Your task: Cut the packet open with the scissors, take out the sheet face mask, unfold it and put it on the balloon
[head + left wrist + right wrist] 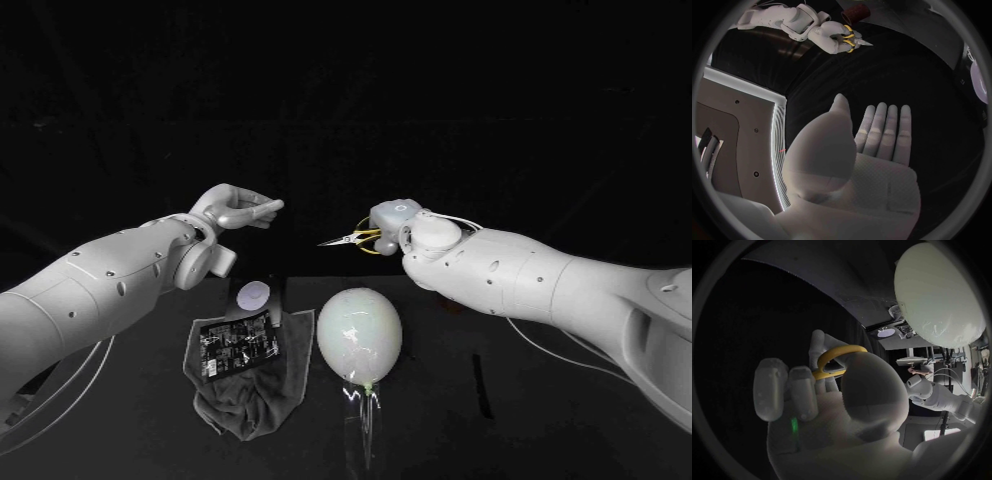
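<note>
A pale balloon lies on the black table, its knot toward me. To its left a black printed packet lies flat on a grey cloth. My right hand hovers behind the balloon and grips the yellow-handled scissors, whose blades point left. The right wrist view shows a yellow handle loop around my right hand's fingers, with the balloon beyond. My left hand is raised above the table behind the packet. In its wrist view the palm is flat, fingers straight, holding nothing, facing the scissors.
A small white round object sits on the table just behind the cloth. The balloon's string trails toward the front edge. A dark strip lies on the table right of the balloon.
</note>
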`<state>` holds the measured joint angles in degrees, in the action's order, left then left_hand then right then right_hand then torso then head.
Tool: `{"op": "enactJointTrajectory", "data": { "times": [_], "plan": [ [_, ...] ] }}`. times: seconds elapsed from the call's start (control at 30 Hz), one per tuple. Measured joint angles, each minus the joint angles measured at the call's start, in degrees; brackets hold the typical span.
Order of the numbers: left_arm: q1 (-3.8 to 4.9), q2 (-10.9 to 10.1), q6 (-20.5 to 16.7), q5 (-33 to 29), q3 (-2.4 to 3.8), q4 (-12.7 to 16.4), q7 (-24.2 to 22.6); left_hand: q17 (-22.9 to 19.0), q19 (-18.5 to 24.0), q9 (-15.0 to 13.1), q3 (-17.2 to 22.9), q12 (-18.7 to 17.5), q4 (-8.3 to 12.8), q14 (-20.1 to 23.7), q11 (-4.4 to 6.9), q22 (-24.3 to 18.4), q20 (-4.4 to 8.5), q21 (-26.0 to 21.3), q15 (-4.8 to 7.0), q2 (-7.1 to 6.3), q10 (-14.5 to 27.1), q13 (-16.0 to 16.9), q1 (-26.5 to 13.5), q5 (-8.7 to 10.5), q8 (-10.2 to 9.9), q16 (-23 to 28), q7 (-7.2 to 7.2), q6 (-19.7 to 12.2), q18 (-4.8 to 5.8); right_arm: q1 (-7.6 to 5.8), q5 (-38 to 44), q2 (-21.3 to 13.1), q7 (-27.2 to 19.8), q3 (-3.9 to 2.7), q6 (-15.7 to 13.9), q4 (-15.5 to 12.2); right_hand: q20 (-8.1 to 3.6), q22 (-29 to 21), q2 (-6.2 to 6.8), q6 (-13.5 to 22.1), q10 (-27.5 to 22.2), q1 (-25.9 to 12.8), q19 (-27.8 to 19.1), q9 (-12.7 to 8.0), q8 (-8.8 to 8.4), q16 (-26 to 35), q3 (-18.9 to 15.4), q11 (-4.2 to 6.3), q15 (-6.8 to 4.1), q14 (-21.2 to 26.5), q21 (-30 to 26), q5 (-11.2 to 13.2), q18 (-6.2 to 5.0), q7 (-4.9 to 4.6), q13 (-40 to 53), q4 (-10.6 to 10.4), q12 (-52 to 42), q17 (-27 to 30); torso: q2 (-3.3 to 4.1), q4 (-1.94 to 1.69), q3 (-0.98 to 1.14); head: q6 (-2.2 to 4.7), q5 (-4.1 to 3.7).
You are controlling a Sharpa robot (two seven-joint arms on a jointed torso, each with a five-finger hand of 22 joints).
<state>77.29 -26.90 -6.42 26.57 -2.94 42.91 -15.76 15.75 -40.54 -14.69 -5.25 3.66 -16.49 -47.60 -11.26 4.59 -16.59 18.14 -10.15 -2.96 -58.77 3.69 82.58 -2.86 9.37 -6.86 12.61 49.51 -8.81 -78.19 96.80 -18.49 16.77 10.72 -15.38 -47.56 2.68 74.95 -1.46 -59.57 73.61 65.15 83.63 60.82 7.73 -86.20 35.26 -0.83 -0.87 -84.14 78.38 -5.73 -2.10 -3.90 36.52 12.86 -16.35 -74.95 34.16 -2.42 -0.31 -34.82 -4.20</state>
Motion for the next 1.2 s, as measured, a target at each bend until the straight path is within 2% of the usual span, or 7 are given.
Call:
{"op": "enactJointTrajectory", "data": {
  "times": [0.2,0.47,0.57,0.7,0.87,1.0,1.2],
  "plan": [
    [0.20,2.37,0.41,4.64,0.02,-0.36,0.03,0.06,-1.47,0.02,-0.98,0.00,-0.12,-1.56,0.21,0.17,0.00,0.62,0.52,0.06,0.21,0.07,0.53,0.00,-0.15,-0.40,-0.01,-0.02,0.01,0.07,4.52,2.31,0.40,0.03,0.43,0.82,0.00,-0.01,1.26,-0.01,0.12,0.37,-0.01,0.69,0.01,0.01,1.29,0.09,0.12,-0.10,-0.01,0.35,0.02,0.00,0.02,-0.27,-0.01,0.00,0.25,-0.07,-0.16,0.26,-0.06],
    [0.43,4.68,1.85,10.86,0.02,-0.49,0.62,-0.34,-0.40,0.17,-1.70,0.00,-0.04,-1.21,0.01,-0.39,-0.21,-0.45,0.17,-0.50,0.41,0.06,1.13,0.00,-0.15,0.06,-0.43,-0.82,0.02,0.17,7.53,3.57,0.73,0.06,0.41,0.55,0.01,-0.05,1.42,-0.01,0.14,0.21,-0.03,1.02,0.00,-0.06,1.55,0.07,0.13,-0.11,-0.01,0.56,0.06,-0.01,0.06,-0.32,-0.01,0.04,0.64,-0.19,-0.24,0.35,0.19],
    [0.45,5.22,2.82,12.51,0.02,-0.53,1.09,-0.43,-0.29,0.18,-1.70,0.00,-0.03,-1.03,0.01,-0.46,-0.09,-0.45,-0.01,0.02,0.41,0.06,2.10,0.00,-0.15,0.39,-0.43,-0.82,0.02,0.21,8.16,3.58,0.76,0.06,-0.16,0.17,0.02,-0.05,1.57,-0.01,0.15,0.06,-0.04,1.10,-0.01,-0.06,1.84,0.06,0.13,-0.11,-0.01,0.66,0.06,0.00,0.08,-0.54,-0.01,0.05,0.71,-0.20,-0.24,0.31,0.35],
    [0.47,5.70,4.13,14.09,-0.03,-0.55,1.63,-0.48,-0.19,0.16,-1.69,0.15,-0.02,-1.08,0.12,-0.45,0.00,-0.67,0.04,0.44,0.30,0.09,3.34,0.00,-0.07,0.43,-0.40,-0.79,0.02,0.21,8.72,3.56,0.73,0.06,-1.32,-0.29,0.02,-0.04,2.32,-0.02,0.31,0.05,-0.05,1.29,-0.02,-0.06,2.82,0.10,0.13,-0.11,-0.01,0.78,0.08,-0.01,0.16,-0.68,-0.13,0.05,0.73,-0.17,-0.24,0.40,0.48],
    [0.47,5.89,5.33,15.32,-0.06,-0.44,2.20,-0.47,-0.57,-0.13,-1.76,0.50,0.22,-2.42,1.18,-0.43,0.30,-0.67,0.97,0.86,-1.21,0.19,4.45,0.00,0.59,0.00,-0.18,0.49,0.02,0.21,9.14,3.33,0.64,0.06,-2.53,-0.70,0.02,-0.02,2.61,-0.12,0.50,-0.24,-0.05,1.45,0.18,-0.06,4.00,0.11,0.13,-0.11,-0.02,1.12,0.36,-0.10,0.22,-0.93,0.08,0.04,0.73,-0.20,-0.24,0.50,0.23],
    [0.47,5.99,5.82,15.73,-0.08,-0.43,2.64,-0.30,-1.81,-0.13,-2.30,0.50,0.01,-3.73,1.03,-0.24,0.09,-0.30,1.12,1.05,-1.47,0.17,4.63,0.00,0.58,-0.50,-0.02,0.66,0.02,0.21,9.32,2.89,0.58,0.05,-3.47,-1.30,0.02,0.00,2.61,-0.12,0.61,-0.24,-0.06,1.53,0.21,-0.04,4.37,0.01,0.82,-0.04,0.26,1.23,0.44,-0.11,0.23,-0.99,0.08,0.04,0.74,-0.21,-0.23,0.61,0.18],
    [0.47,6.32,5.97,15.67,-0.09,-0.17,3.38,0.02,-3.20,0.11,-2.81,0.14,0.14,-5.15,1.02,0.16,0.10,0.47,1.44,1.46,-1.47,0.04,5.65,0.00,0.58,-1.06,0.21,0.42,0.03,0.22,9.47,2.22,0.46,0.05,-5.39,-2.76,0.00,0.00,2.83,-0.23,0.66,-0.01,-0.05,1.62,0.21,-0.01,4.54,-0.04,0.89,-0.10,0.96,1.44,0.46,-0.22,0.18,-1.00,0.08,0.00,0.74,-0.21,-0.23,0.70,0.10]
  ]
}}
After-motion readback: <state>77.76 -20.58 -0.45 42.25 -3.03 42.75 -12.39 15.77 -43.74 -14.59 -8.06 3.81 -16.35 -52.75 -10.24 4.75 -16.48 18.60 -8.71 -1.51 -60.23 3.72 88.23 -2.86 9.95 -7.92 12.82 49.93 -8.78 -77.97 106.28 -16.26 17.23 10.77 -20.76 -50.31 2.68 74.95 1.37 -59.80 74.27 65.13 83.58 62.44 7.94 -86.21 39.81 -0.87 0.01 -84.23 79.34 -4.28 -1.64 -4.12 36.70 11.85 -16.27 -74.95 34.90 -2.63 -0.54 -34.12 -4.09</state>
